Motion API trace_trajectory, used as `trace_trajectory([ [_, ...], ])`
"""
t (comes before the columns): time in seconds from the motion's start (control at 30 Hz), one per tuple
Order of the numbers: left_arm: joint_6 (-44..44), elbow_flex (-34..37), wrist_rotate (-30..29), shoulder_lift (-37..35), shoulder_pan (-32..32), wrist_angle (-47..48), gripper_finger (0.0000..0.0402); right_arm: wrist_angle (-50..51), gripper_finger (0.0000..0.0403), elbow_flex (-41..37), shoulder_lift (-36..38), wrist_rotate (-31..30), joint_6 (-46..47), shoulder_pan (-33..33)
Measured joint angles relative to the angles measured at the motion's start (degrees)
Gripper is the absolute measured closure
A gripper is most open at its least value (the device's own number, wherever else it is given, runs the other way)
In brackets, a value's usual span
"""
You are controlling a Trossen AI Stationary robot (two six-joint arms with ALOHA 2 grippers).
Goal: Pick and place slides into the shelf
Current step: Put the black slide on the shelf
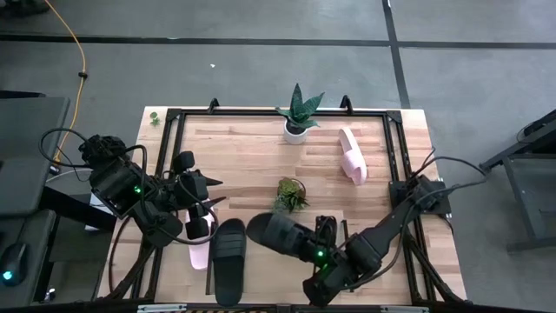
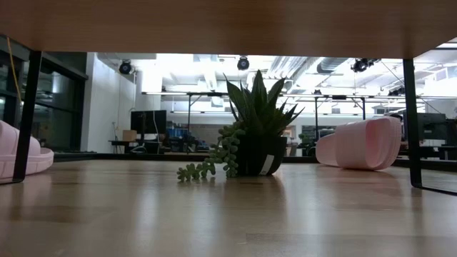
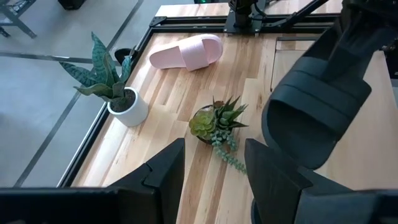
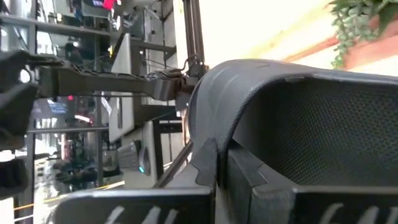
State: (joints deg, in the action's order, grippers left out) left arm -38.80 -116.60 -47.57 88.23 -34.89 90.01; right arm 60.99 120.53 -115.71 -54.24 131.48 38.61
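Wooden planks make up the surface point(image 1: 261, 148) under my arms, ringed by a black frame. On its near left part two slides lie side by side: a pale pink one point(image 1: 199, 252) and a black one point(image 1: 230, 259). A second pink slide point(image 1: 352, 155) rests well apart at the far right, untouched. My right end effector point(image 1: 323, 236) is clenched on the fourth slide, a black one point(image 1: 276, 232), carried in the air just right of the placed black slide. My left end effector point(image 1: 202, 215) hangs released above the pink slide's far end, grasping nothing.

Two small things stand nearby: a white-potted plant point(image 1: 298, 117) at the far edge and a trailing succulent point(image 1: 289, 196) just beyond my carried slide.

My worry is the crowding. Swinging the held slide down could clip the succulent or my left arm, which sits close. A pinch on soft foam may also let the slide twist and land across its black partner.
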Motion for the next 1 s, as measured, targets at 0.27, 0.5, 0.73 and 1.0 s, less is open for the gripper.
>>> trace_trajectory([
  [0.27, 0.0, 0.0, 0.1, 0.0, 0.0, 0.0, 0.0247, -0.4, 0.0403, 0.0, -0.7, 1.9, -0.3, -0.1],
  [0.5, 1.3, 0.0, 0.6, 0.0, 0.0, 0.0, 0.0247, -0.4, 0.0403, 0.0, -1.0, 6.8, -1.4, -0.1],
  [0.73, 2.7, 0.0, 0.6, 0.0, 0.0, 0.0, 0.0247, -0.4, 0.0362, 0.0, -1.0, 7.9, -1.4, -0.1],
  [1.0, 3.1, 0.0, 0.6, 0.0, 0.0, 0.0, 0.0247, -0.4, 0.0297, 0.0, -1.0, 11.6, -1.4, -1.2],
])
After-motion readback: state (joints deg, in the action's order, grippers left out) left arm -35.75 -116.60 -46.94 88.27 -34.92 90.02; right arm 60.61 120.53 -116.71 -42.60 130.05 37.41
